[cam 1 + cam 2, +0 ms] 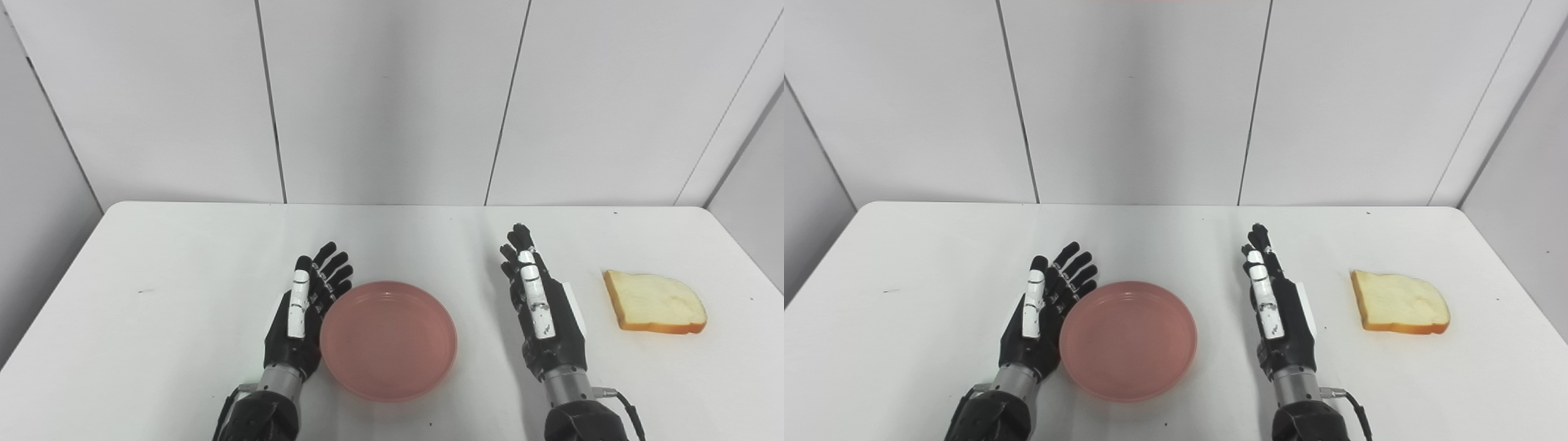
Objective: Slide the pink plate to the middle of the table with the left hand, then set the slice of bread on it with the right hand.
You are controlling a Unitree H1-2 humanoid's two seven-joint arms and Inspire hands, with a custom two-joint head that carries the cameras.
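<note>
The pink plate (388,340) lies flat on the white table (184,257), near the front edge and about midway across. My left hand (306,312) stands on its edge against the plate's left rim, open, fingers spread and pointing away. My right hand (539,306) is open too, upright on its edge with fingers straight, a short gap right of the plate. The slice of bread (654,302), white with a golden crust, rests flat on the table to the right of my right hand, apart from it. The plate holds nothing.
White wall panels (392,98) rise behind the table's far edge. The table's right edge runs close to the bread. Small dark specks mark the tabletop on the left.
</note>
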